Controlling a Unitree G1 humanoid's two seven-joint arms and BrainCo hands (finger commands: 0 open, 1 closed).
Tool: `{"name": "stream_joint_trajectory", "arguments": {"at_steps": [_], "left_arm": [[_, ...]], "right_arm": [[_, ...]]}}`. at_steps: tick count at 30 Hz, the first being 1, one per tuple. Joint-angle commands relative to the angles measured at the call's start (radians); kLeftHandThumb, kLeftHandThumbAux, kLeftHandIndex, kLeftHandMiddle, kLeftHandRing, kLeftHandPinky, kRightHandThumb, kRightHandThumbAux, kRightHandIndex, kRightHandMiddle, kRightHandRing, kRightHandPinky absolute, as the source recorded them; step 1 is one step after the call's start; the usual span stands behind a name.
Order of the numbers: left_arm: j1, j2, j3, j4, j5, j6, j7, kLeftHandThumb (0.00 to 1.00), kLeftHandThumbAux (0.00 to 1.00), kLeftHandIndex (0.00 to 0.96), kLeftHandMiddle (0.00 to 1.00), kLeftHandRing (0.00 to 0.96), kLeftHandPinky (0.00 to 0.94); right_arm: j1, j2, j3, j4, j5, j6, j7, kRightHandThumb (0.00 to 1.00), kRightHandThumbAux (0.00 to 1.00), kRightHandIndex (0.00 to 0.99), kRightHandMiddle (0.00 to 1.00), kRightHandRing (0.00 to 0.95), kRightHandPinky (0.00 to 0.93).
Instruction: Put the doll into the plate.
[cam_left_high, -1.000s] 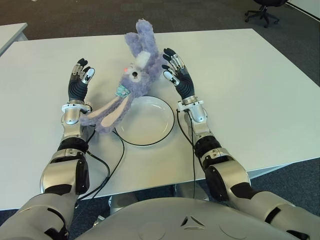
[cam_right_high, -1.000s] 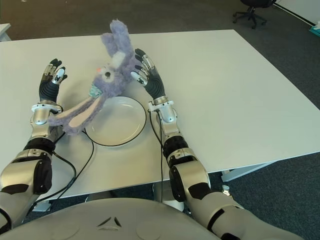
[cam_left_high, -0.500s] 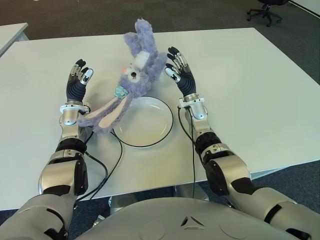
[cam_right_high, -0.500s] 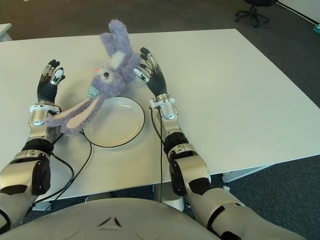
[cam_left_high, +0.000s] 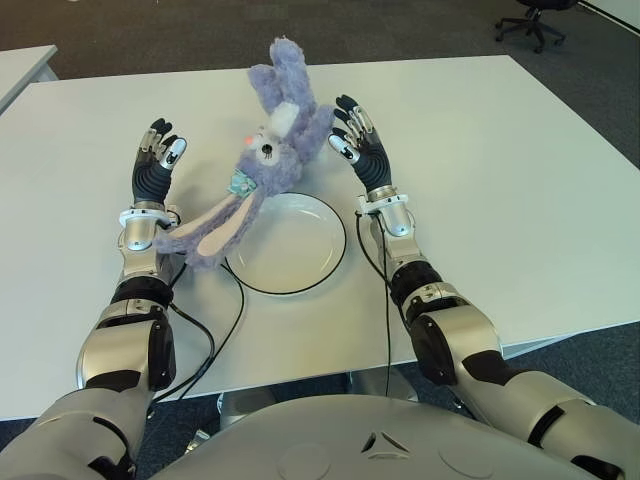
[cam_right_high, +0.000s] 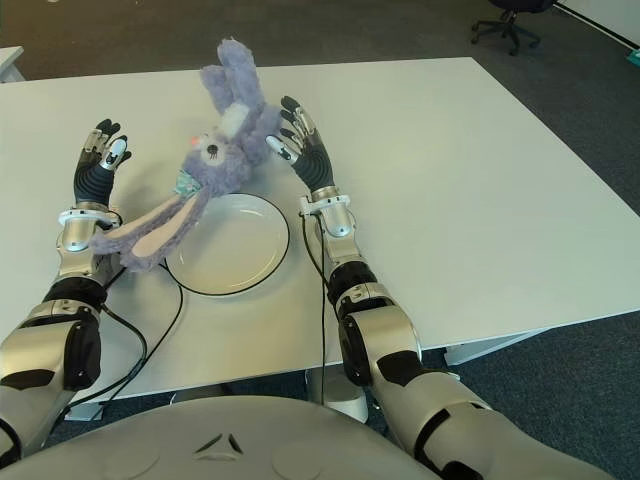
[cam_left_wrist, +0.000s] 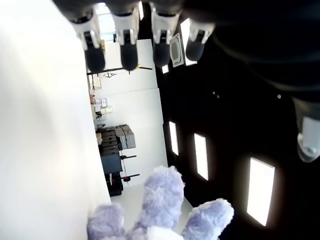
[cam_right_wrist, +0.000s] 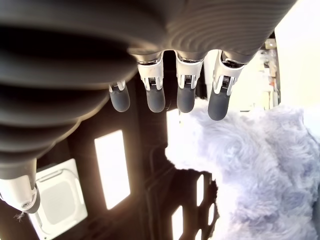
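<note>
A purple plush rabbit doll (cam_left_high: 272, 148) lies stretched across the white table (cam_left_high: 480, 180), its long ears (cam_left_high: 205, 232) reaching toward my left wrist and its legs pointing away from me. Just in front of it sits the white plate (cam_left_high: 295, 250) with a dark rim, holding nothing. My left hand (cam_left_high: 157, 158) stands left of the doll, fingers spread. My right hand (cam_left_high: 357, 138) is open beside the doll's right flank, close to or touching the fur. The left wrist view shows straight fingers (cam_left_wrist: 129, 50) and the doll (cam_left_wrist: 160, 210) beyond them; the right wrist view shows extended fingertips (cam_right_wrist: 156, 97) next to fur (cam_right_wrist: 260, 165).
Black cables (cam_left_high: 215, 335) run over the table's near part from both forearms. The table's front edge is near my torso. An office chair (cam_left_high: 530, 22) stands on the dark carpet at the far right, and another table's corner (cam_left_high: 20, 65) shows at the far left.
My right hand has edged slightly farther from me along the doll's side. The doll, plate and left hand stay where they were.
</note>
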Motion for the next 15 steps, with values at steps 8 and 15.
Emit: {"name": "stream_joint_trajectory", "arguments": {"at_steps": [8, 15], "left_arm": [[0.083, -0.044, -0.013, 0.05, 0.014, 0.002, -0.004, 0.0, 0.443, 0.015, 0.094, 0.108, 0.15], [0.089, -0.044, -0.014, 0.042, 0.014, 0.003, -0.003, 0.0, 0.436, 0.007, 0.085, 0.099, 0.128]], "right_arm": [[0.066, 0.004, -0.035, 0.094, 0.007, 0.021, 0.004, 0.253, 0.545, 0.058, 0.061, 0.098, 0.175], [0.065, 0.009, -0.039, 0.093, 0.008, 0.016, 0.011, 0.321, 0.562, 0.062, 0.06, 0.086, 0.154]]}}
